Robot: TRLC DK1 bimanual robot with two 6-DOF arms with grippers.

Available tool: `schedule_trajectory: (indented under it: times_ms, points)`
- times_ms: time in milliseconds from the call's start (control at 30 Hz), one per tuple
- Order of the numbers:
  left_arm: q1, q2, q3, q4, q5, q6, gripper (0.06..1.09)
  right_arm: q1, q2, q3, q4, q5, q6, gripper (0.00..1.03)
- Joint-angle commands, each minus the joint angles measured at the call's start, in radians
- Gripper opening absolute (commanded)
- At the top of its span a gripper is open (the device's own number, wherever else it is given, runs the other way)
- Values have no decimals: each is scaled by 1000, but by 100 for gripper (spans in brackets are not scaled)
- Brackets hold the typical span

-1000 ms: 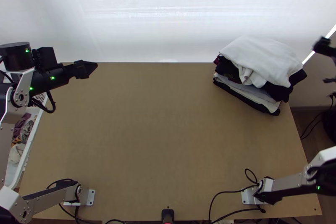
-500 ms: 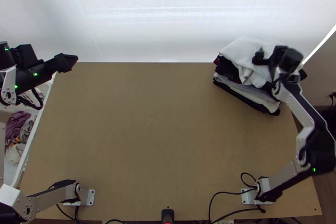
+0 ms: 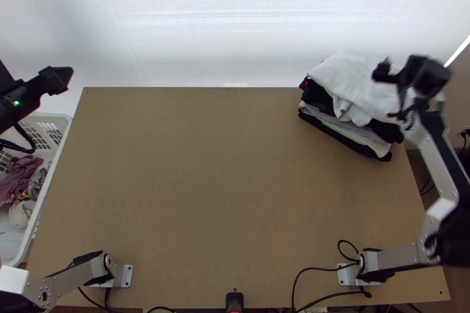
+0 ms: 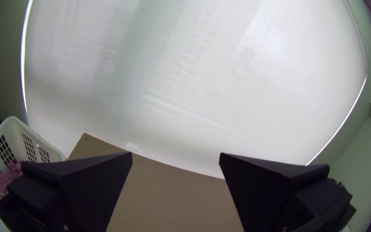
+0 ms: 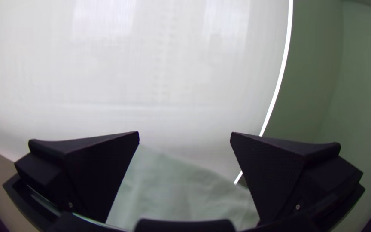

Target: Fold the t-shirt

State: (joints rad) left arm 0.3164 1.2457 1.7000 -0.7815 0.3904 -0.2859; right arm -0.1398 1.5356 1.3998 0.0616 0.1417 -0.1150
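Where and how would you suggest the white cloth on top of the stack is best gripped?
I would pinch the drooping fold of the white cloth, coming from the middle of the table: it hangs loose over the dark cloth there, so a finger could probably slip under.

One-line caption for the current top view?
Right gripper above a stack of clothes, white cloth on top; laundry basket beside the table.

The jaws stand wide apart; pink cloth (image 4: pixel 6 179) lies in the basket (image 4: pixel 17 134) beside the table (image 4: pixel 174 195).

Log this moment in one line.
left gripper: open, near basket | right gripper: open, above clothes pile | white cloth: on top
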Motion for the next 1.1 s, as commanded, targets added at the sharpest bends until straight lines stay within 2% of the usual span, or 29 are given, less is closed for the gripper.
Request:
schedule_trajectory:
  times_ms: [0,167,333,500,567,700,833,1067]
  points:
    - [13,-58,9,70,-59,13,104,-4,-140,174,-98,-2,6,99]
    - [23,-169,-97,211,-163,48,104,40,-259,312,-325,-30,-9,99]
    - [43,-296,-240,318,-245,67,104,151,-466,229,-375,-48,-11,99]
    - [36,-457,-454,450,-332,71,104,258,-724,-39,-332,-48,-28,99]
    - [36,-535,-573,518,-344,70,104,304,-865,-240,-247,-50,-34,99]
    - [38,-683,-784,625,-357,96,104,375,-1157,-617,-46,-50,-100,99]
    - [46,-841,-978,665,-375,131,104,462,-1335,-780,-78,-56,-100,99]
    - [47,-1131,-1269,657,-375,156,104,451,-1543,-1056,-92,-47,-81,99]
